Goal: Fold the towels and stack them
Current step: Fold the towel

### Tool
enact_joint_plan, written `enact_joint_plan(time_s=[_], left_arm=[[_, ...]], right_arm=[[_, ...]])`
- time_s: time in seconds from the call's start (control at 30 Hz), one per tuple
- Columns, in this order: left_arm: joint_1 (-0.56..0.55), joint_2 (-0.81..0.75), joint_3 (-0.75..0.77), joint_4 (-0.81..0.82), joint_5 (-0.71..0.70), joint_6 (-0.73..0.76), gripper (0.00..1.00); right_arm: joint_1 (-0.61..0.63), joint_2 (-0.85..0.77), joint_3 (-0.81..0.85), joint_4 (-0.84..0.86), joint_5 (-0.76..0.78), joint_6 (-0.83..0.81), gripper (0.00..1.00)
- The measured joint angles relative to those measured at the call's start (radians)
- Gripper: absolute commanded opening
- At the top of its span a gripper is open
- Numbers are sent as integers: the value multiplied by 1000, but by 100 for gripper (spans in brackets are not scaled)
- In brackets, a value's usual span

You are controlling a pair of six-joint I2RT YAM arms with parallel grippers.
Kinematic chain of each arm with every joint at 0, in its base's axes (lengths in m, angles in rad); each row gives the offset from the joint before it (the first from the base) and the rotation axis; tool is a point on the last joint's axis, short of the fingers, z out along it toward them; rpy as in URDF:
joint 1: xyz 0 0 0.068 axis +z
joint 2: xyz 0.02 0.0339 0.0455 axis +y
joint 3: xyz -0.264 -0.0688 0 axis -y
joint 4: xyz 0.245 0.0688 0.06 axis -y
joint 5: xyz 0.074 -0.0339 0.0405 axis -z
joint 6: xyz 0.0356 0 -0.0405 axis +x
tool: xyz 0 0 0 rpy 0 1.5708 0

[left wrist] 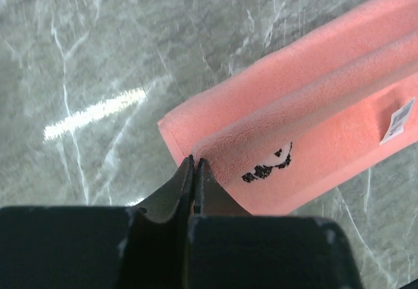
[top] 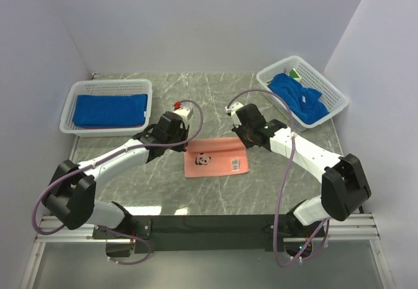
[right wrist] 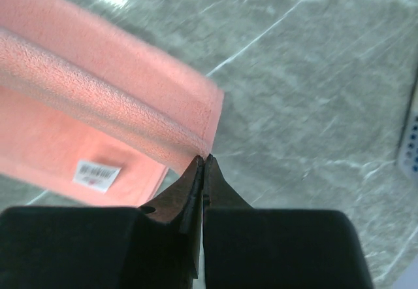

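Observation:
A salmon-pink towel (top: pixel 217 158) with a panda motif and a white label lies flat at mid-table. My left gripper (top: pixel 185 144) is shut on the towel's far left corner; in the left wrist view the jaws (left wrist: pixel 194 161) pinch the raised edge of the towel (left wrist: pixel 313 86). My right gripper (top: pixel 242 140) is shut on the far right corner, and in the right wrist view it (right wrist: pixel 204 159) pinches the same lifted edge of the towel (right wrist: pixel 98 73). That edge runs as a raised ridge between the two grippers. A folded royal blue towel (top: pixel 110 109) lies in the left basket. A crumpled blue towel (top: pixel 299 99) fills the right basket.
A white lattice basket (top: pixel 70 120) stands at the back left and another (top: pixel 330 86) at the back right, with a bit of green-and-pale cloth (top: pixel 295 74) at its far side. The grey marble tabletop (top: pixel 209 99) is walled on three sides.

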Motion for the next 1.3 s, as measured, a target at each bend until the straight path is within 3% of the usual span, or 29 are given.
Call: enact_joint_plan(time_s=[0.43, 0.7, 1.1, 1.23, 1.3], left_arm=[[-72, -50, -100, -50, -26, -145, 1], [-88, -10, -149, -31, -48, -222, 2], [-121, -4, -149, -50, -72, -255, 14], [-123, -42, -149, -64, -77, -257, 27], [-125, -57, -149, -80, -84, -261, 42]], right_arm=[[44, -28, -57, -112, -48, 129, 0], [54, 71, -69, -105, -63, 148, 0], [84, 146, -69, -113, -41, 148, 2], [87, 133, -69, -119, -38, 148, 17], [88, 121, -68, -130, -37, 150, 28]])
